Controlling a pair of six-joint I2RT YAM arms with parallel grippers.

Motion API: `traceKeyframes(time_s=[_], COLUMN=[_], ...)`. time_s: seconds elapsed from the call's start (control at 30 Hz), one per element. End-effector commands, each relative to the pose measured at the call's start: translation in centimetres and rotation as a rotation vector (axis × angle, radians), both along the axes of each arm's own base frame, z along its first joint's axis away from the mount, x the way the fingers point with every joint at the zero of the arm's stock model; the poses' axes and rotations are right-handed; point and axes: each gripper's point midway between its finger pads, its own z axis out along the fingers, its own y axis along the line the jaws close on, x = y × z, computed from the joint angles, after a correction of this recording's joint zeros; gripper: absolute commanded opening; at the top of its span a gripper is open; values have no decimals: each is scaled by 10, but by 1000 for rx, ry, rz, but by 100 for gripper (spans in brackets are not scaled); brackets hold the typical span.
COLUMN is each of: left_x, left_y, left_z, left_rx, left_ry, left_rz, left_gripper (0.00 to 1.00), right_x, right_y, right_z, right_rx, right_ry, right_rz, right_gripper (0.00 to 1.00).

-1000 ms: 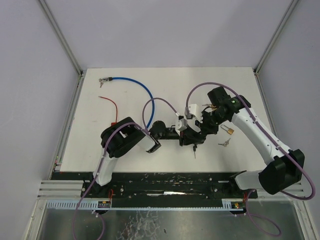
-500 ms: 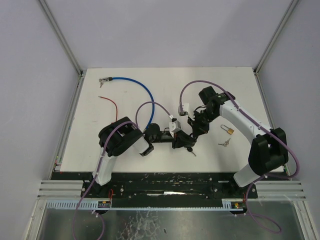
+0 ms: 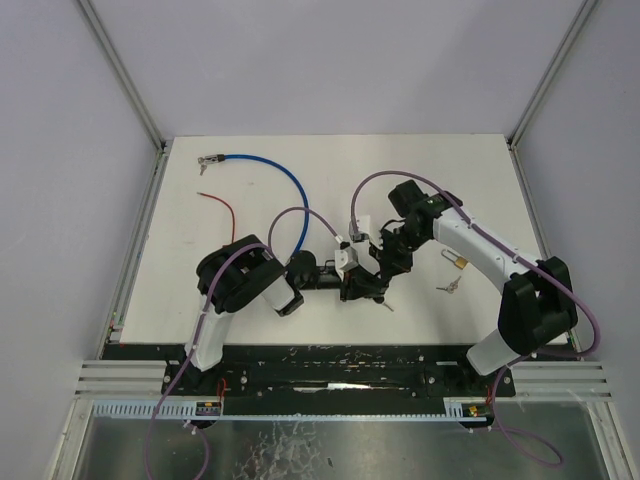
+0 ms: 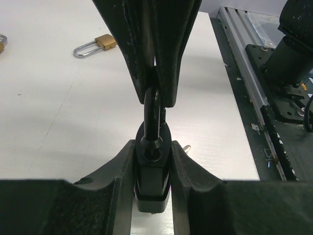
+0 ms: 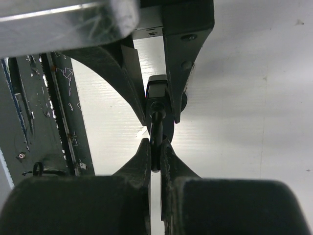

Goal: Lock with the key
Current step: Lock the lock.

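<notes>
A black padlock hangs between my two grippers just above the table's middle. My left gripper is shut on the padlock's body. My right gripper is shut on its shackle, which its fingers pinch. In the left wrist view the shackle rises from the body into the right fingers. A small key hangs from the padlock, and its tip shows in the left wrist view. The keyhole is hidden.
A small brass padlock and a key bunch lie to the right; the brass padlock also shows in the left wrist view. A blue cable lock and a red wire lie at the back left.
Both grippers have moved left together with the black padlock held between them. The right arm has folded in toward the middle. The small key has moved along with the padlock.
</notes>
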Motion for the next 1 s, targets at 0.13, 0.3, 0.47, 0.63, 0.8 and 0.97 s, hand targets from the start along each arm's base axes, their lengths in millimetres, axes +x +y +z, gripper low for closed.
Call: traceKeyframes(time_s=[0.13, 0.3, 0.47, 0.63, 0.8, 0.97], left_x=[1, -1, -5, -7, -7, -8], left_y=[-3, -1, 1, 2, 4, 5], left_z=[29, 25, 18, 16, 16, 13], left_rx=[-93, -83, -67, -63, -59, -54], left_ry=[-164, -170, -175, -178, -178, -171], left_rz=[7, -1, -11, -23, -21, -22], left_gripper=[0, 0, 0, 0, 0, 0], right_x=[-9, -4, 0, 0, -8, -13], right_y=[27, 32, 28, 25, 18, 6], right_z=[-19, -12, -2, 18, 34, 35], right_rx=[91, 119, 111, 124, 141, 175], right_ry=[-48, -70, -117, -193, -234, -288], right_rz=[104, 96, 93, 129, 157, 137], right_gripper=[0, 11, 25, 32, 32, 32])
